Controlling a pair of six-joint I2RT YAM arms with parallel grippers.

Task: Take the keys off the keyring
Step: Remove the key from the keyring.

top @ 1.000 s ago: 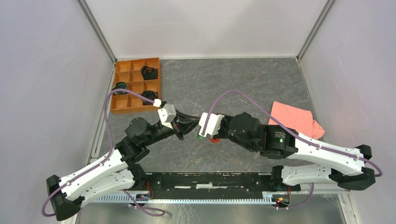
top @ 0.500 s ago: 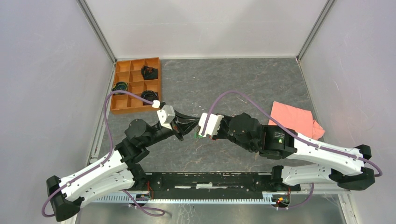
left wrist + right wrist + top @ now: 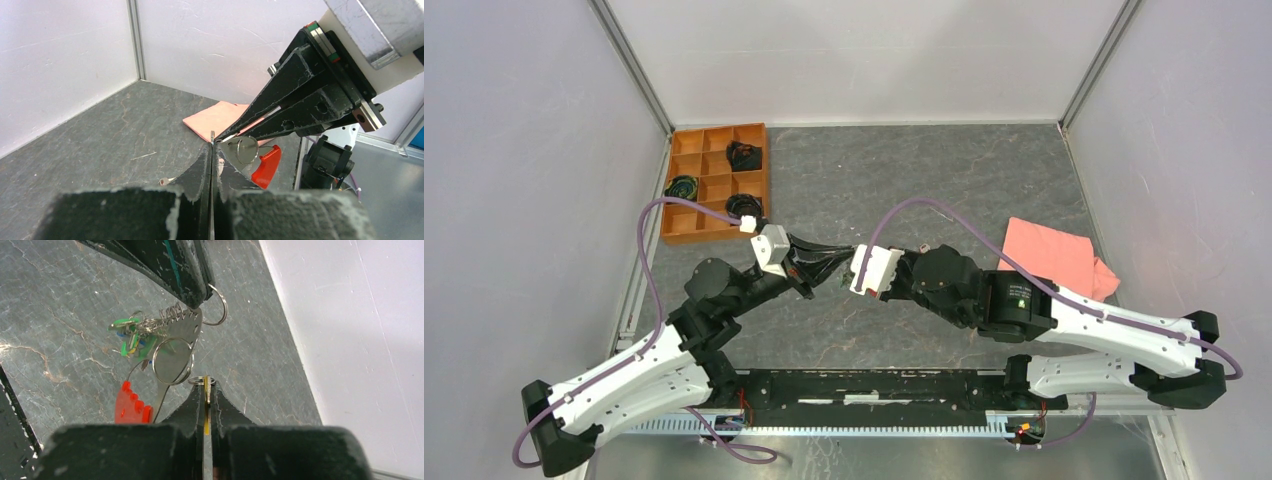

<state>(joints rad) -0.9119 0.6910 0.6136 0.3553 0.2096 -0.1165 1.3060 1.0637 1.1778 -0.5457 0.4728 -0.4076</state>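
Metal bunch mid-frame overhead: keyring (image 3: 172,360) pinched at its upper edge by the shut left gripper (image 3: 199,299), top centre of the right wrist view; yellow sliver (image 3: 206,405), likely a key, clamped in the shut right gripper (image 3: 206,387), bottom centre. Long axis top to bottom between the tips; green keys (image 3: 127,332) and red strap (image 3: 132,407) off to the left. Equally near both; likely a pull apart along that line

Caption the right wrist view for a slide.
Left gripper and right gripper pinch opposite ends of the key bunch; red strap dangles.
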